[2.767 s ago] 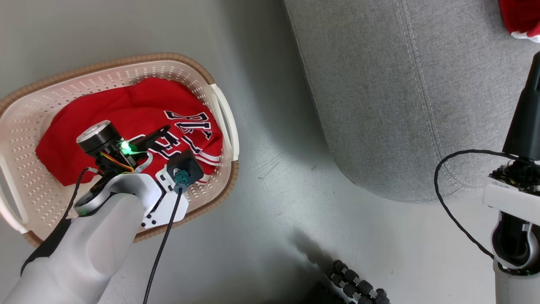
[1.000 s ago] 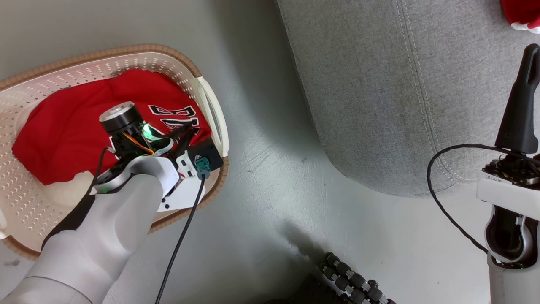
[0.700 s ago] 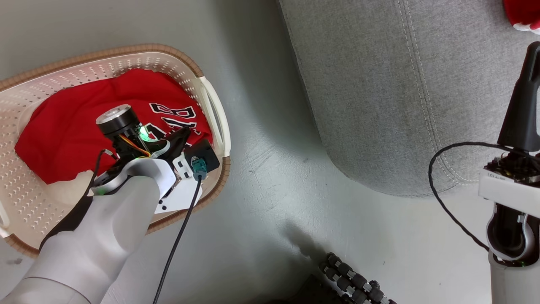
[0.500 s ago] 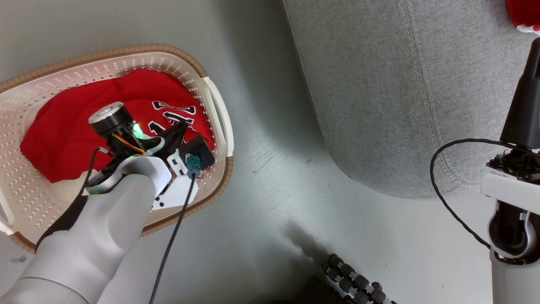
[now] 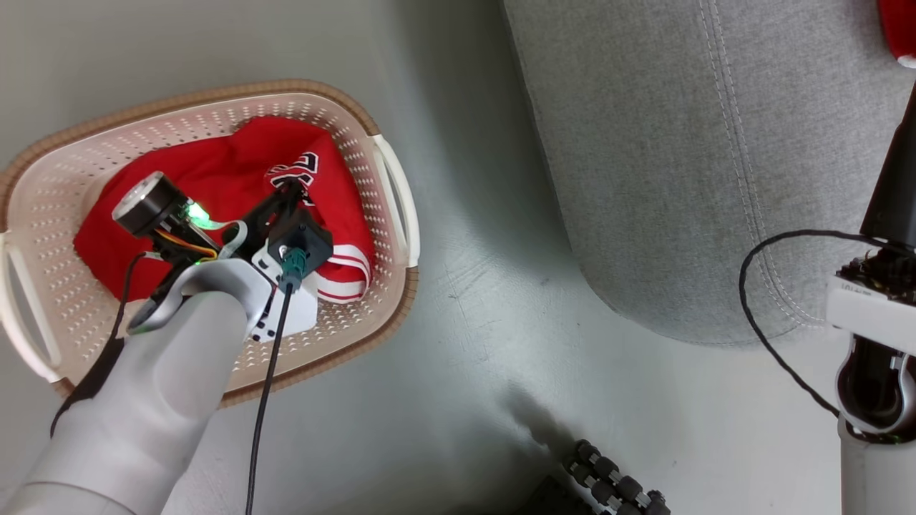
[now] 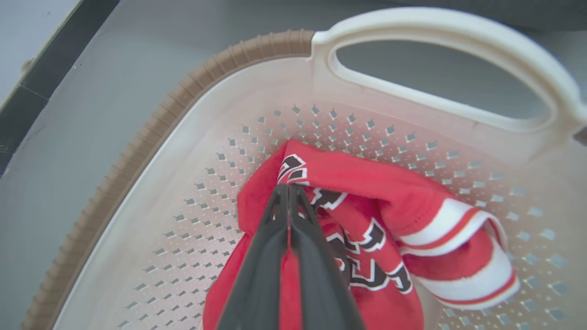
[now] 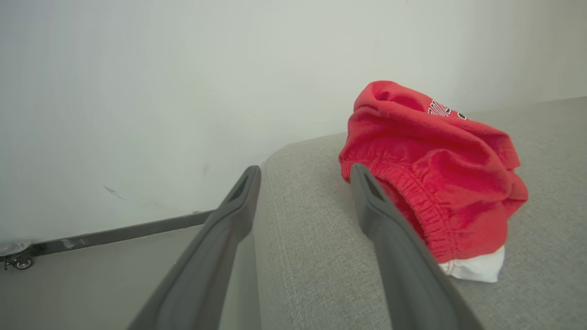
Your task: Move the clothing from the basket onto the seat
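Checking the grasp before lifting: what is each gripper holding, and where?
Left gripper pinches the jersey at a fold by its lettering; right gripper holds nothing.

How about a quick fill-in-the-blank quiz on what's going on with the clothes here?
1. The left claw is ____ on the jersey.
2. The jersey is inside a basket with a ____ rim.
3. The right claw is ____ and holds nothing.
4. The shorts lie on the ____ seat.
Missing words: shut; brown; open; grey.
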Tool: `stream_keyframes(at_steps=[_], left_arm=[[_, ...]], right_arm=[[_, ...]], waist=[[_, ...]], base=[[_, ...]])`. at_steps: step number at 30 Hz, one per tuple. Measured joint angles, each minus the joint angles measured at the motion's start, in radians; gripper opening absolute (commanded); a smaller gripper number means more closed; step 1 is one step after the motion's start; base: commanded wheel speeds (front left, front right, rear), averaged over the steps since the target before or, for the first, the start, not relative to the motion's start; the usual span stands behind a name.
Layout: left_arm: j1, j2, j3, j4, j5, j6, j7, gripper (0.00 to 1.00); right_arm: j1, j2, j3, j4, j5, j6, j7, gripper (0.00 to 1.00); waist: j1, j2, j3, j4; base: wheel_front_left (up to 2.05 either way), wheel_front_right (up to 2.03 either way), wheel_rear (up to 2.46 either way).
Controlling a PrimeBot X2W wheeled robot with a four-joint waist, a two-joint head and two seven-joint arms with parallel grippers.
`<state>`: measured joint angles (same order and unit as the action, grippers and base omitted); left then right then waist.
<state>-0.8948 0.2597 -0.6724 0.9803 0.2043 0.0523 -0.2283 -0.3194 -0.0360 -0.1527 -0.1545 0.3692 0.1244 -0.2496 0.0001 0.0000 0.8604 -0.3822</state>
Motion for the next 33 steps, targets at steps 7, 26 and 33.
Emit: stream_keyframes(at_steps=[7,26,33], left_arm=[[0.035,-0.011,0.01,-0.045,-0.02,0.03,-0.011,0.0],[0.148,0.004,0.059,-0.221,-0.091,0.096,-0.023,0.0],[0.196,0.007,0.068,-0.322,-0.116,0.124,-0.023,0.0]], right_arm=[[-0.014,0.0,0.0,0.001,-0.008,0.0,-0.006,1.0],[-0.015,0.0,-0.008,0.008,-0.058,0.0,-0.006,1.0],[-0.014,-0.001,-0.007,0.015,-0.072,0.0,-0.006,1.0]], waist=[[0.0,0.0,-0.019,0.022],[0.0,0.0,-0.091,0.073],[0.0,0.0,-0.124,0.097]], base=[[0.0,0.0,0.0],[0.0,0.0,0.0],[0.0,0.0,0.0]])
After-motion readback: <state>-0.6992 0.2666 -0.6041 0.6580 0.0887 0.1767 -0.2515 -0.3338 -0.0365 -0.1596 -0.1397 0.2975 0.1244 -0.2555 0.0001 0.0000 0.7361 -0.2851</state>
